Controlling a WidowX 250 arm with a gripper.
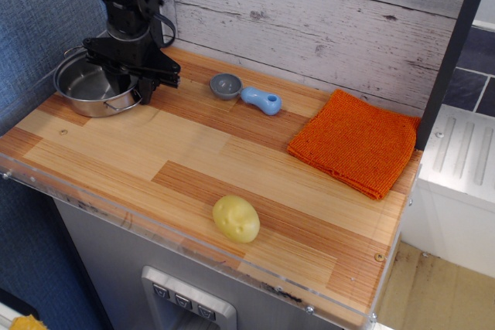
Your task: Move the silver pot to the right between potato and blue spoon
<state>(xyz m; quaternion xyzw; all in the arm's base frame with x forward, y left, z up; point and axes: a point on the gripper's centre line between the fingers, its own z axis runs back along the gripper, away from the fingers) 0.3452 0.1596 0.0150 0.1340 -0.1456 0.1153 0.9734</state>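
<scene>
The silver pot (pixel 83 87) stands at the back left of the wooden counter (pixel 193 160). My black gripper (pixel 132 89) is low over the pot's right rim, one finger inside the pot and the other outside it; the jaws are apart and straddle the rim. The blue spoon (pixel 247 93) lies to the right of the pot near the back wall, grey bowl to the left and blue handle to the right. The pale-yellow potato (pixel 236 219) sits near the counter's front edge.
A folded orange cloth (pixel 356 143) lies at the back right. A plank wall runs behind the counter and a blue wall is on the left. A dark post stands at the right edge.
</scene>
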